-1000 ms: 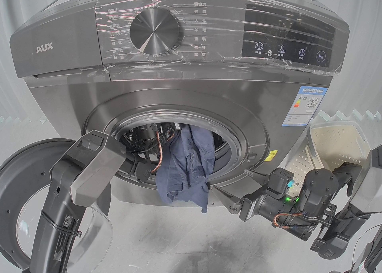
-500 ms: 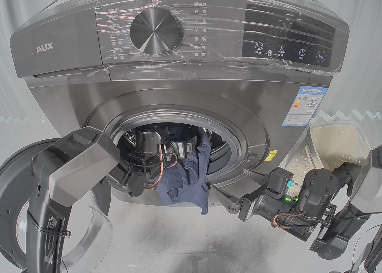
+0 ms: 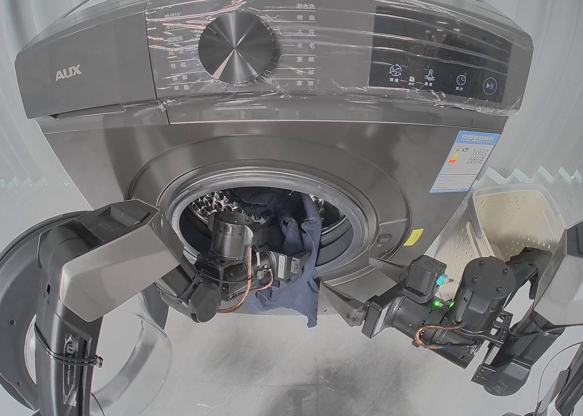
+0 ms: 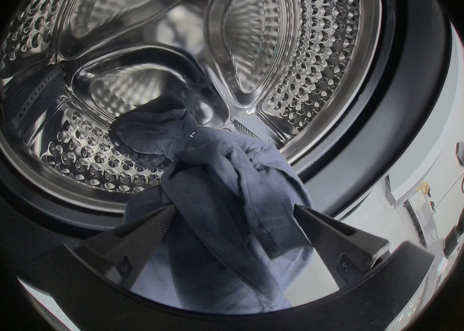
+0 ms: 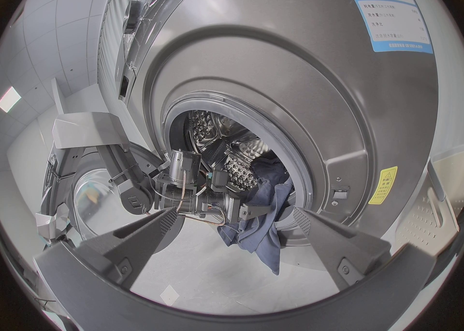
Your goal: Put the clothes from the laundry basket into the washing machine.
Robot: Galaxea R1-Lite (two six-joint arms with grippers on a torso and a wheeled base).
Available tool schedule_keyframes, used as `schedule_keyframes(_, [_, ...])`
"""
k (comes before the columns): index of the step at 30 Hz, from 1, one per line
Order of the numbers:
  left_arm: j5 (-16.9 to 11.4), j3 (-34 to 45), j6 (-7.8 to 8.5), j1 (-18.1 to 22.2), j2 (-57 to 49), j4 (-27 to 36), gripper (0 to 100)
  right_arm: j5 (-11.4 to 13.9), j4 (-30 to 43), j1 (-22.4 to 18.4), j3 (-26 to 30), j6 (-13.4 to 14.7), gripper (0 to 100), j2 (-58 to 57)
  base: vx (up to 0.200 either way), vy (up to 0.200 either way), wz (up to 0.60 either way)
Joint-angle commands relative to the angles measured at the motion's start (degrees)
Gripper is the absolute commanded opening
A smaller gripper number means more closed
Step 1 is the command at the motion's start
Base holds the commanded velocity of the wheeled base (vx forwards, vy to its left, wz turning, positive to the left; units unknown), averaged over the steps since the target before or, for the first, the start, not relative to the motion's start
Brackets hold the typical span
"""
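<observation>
A navy garment (image 3: 297, 235) lies over the lower rim of the washing machine's drum opening (image 3: 358, 217), part inside and part hanging down the front (image 5: 263, 240). My left gripper (image 3: 306, 267) sits at the opening's lower edge, just in front of the cloth. In the left wrist view the left gripper (image 4: 234, 211) is open, the bunched garment (image 4: 217, 168) lying beyond and between its spread fingers. My right gripper (image 3: 349, 277) hovers low, right of the opening, and its fingers (image 5: 338, 240) stand wide open with nothing held. The cream laundry basket (image 3: 516, 223) stands at the right.
The round machine door (image 3: 24, 290) hangs open at the left, behind my left arm. The steel drum (image 4: 251, 32) behind the garment holds nothing else. Grey floor (image 3: 273, 362) lies in front of the machine. The basket's wall (image 5: 435, 216) is close to my right arm.
My left gripper has drawn back out of the drum and lower. The garment it carried has slumped onto the rim and hangs about as far down as before. The right arm has barely moved.
</observation>
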Motion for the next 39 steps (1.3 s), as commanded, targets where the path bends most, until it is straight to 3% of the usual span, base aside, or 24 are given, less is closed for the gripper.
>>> schedule_keyframes(1, [-0.3, 1.2, 0.07, -0.5, 0.4, 0.4, 100, 0.0, 0.0, 0.3, -0.4, 0.0, 100, 0.1, 0.000, 0.000, 0.00])
schedule_keyframes(2, [-0.3, 1.2, 0.07, -0.5, 0.4, 0.4, 0, 0.0, 0.0, 0.3, -0.4, 0.0, 100, 0.1, 0.000, 0.000, 0.00])
schedule_keyframes(10, [0.2, -1.4, -0.63, -0.7, 2.2, -0.3, 0, -0.1, 0.0, 0.3, -1.0, 0.0, 100, 0.0, 0.000, 0.000, 0.00])
schedule_keyframes(15, [4.1, -6.2, -1.16, 0.1, 3.4, -2.8, 0, 0.0, 0.0, 0.4, -2.0, 0.0, 100, 0.0, 0.000, 0.000, 0.00])
schedule_keyframes(17, [7.1, -11.3, -2.04, 1.1, 5.6, -6.0, 0, 0.0, 0.0, 0.4, -2.2, 0.0, 100, -0.3, 0.000, 0.000, 0.00])
schedule_keyframes(21, [9.9, -19.3, -2.57, 2.4, 8.3, -8.4, 0, 0.0, 0.0, 0.4, -2.2, 0.0, 100, -0.4, 0.000, 0.000, 0.00])
schedule_keyframes(28, [10.4, -23.9, -3.18, 2.9, 8.9, -9.4, 0, 0.0, 0.0, 0.4, -2.2, 0.0, 100, -0.4, 0.000, 0.000, 0.00])
schedule_keyframes(29, [10.4, -23.9, -3.18, 2.9, 8.8, -9.4, 100, 0.0, 0.0, 0.4, -2.2, 0.0, 100, -0.4, 0.000, 0.000, 0.00])
schedule_keyframes(33, [10.4, -21.2, -4.41, 2.3, 8.3, -9.3, 100, 0.0, 0.0, 0.4, -2.2, 0.0, 100, -0.3, 0.000, 0.000, 0.00])
schedule_keyframes(39, [8.3, -13.2, -4.15, 0.6, 4.8, -8.8, 100, 0.0, 0.0, 0.7, -2.1, 0.0, 100, -0.3, 0.000, 0.000, 0.00])
